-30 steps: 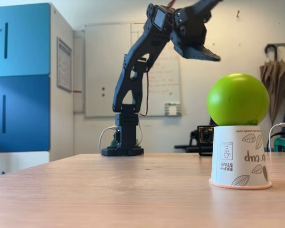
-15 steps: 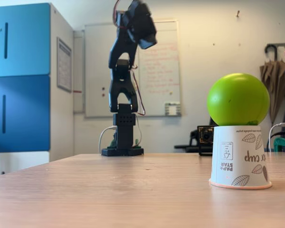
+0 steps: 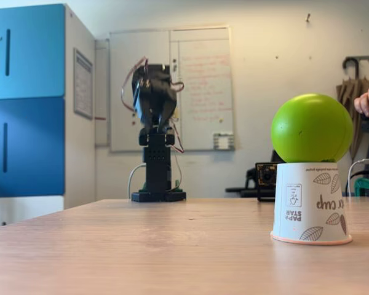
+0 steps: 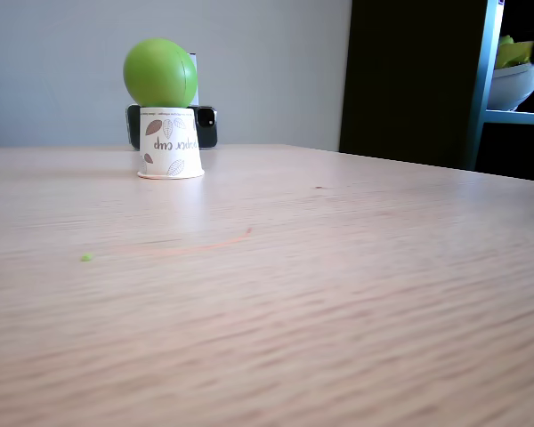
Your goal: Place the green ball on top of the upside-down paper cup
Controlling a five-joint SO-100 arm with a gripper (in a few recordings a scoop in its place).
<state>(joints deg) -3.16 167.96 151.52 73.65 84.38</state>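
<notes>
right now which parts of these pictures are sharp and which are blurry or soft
In one fixed view the green ball and the paper cup are sharp, while the folded arm behind is slightly soft. In the other fixed view the ball and cup are fairly crisp, the near table smears out of focus, and the doorway on the right is very dark.

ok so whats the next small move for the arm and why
Probably none beyond resting at its base: the green ball sits on top of the upside-down paper cup, and the arm is folded far from it. Going near would only risk knocking the ball off.
</notes>
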